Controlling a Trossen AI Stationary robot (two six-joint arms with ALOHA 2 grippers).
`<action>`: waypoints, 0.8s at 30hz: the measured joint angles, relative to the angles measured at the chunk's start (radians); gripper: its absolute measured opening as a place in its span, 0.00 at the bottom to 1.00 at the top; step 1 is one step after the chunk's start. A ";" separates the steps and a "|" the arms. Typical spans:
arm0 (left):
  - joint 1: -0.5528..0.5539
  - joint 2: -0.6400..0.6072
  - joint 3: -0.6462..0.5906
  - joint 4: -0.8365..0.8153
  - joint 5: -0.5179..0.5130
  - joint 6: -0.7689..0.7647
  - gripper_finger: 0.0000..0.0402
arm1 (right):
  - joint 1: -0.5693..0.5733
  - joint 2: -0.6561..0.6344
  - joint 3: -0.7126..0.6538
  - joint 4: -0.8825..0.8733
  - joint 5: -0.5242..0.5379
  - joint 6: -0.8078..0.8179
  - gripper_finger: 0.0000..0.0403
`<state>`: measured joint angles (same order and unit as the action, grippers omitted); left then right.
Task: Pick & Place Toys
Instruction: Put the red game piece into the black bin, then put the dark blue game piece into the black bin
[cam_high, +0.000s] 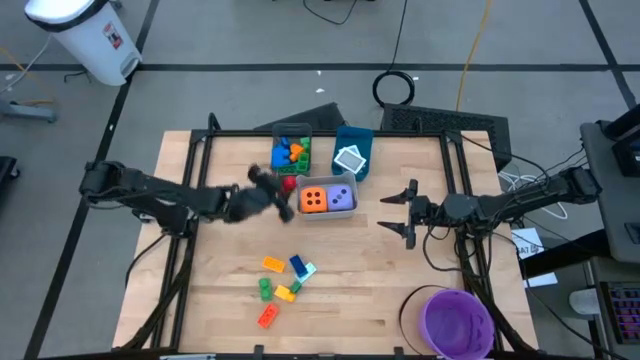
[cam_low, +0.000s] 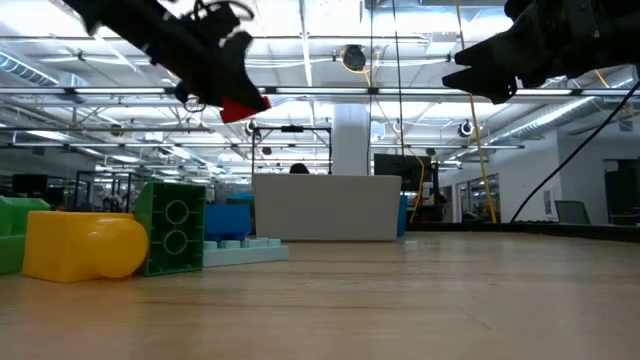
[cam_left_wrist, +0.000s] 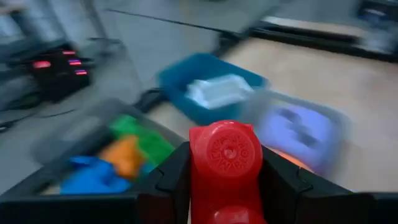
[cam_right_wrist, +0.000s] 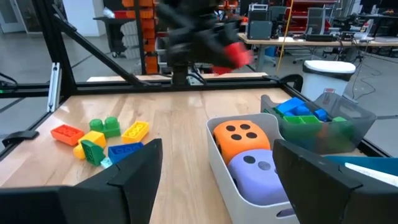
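Observation:
My left gripper (cam_high: 286, 196) is shut on a red brick (cam_left_wrist: 225, 163), held in the air beside the bins; the low view shows the brick (cam_low: 243, 108) well above the table. A dark bin (cam_high: 291, 150) holds blue, green and orange bricks. A blue bin (cam_high: 352, 152) holds white-edged grey cards. A grey bin (cam_high: 327, 198) holds an orange die and a purple die. Several loose bricks (cam_high: 282, 280) lie flat on the table near its front edge. My right gripper (cam_high: 397, 212) waits open to the right of the grey bin. My left gripper pinches the red brick by two opposite sides (cam_left_wrist: 198, 177) between its two fingers (cam_left_wrist: 169, 182). The fingers reach in from the table's left, slanting a little downward. The brick's round studded end (cam_left_wrist: 225, 144) sticks out past the fingertips. The brick is lifted clear of the table.
A round purple bowl (cam_high: 457, 322) stands at the table's front right corner. A black frame (cam_high: 200, 150) runs along the table's far edge and sides. Bare wood lies between the loose bricks and the bowl.

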<state>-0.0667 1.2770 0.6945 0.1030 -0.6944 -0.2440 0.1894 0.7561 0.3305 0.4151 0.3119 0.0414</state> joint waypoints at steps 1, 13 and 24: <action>0.049 0.000 0.000 0.023 0.008 0.012 0.35 | 0.000 0.000 0.000 -0.001 0.000 0.000 0.69; 0.562 0.217 0.001 0.187 0.423 -0.077 0.38 | 0.000 0.013 0.000 0.006 0.002 -0.013 0.69; 0.571 0.251 0.001 0.262 0.528 -0.051 0.75 | -0.002 0.013 0.000 0.017 0.003 -0.035 0.69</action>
<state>0.5039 1.5283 0.6956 0.3652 -0.1667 -0.2947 0.1875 0.7692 0.3305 0.4321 0.3149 0.0067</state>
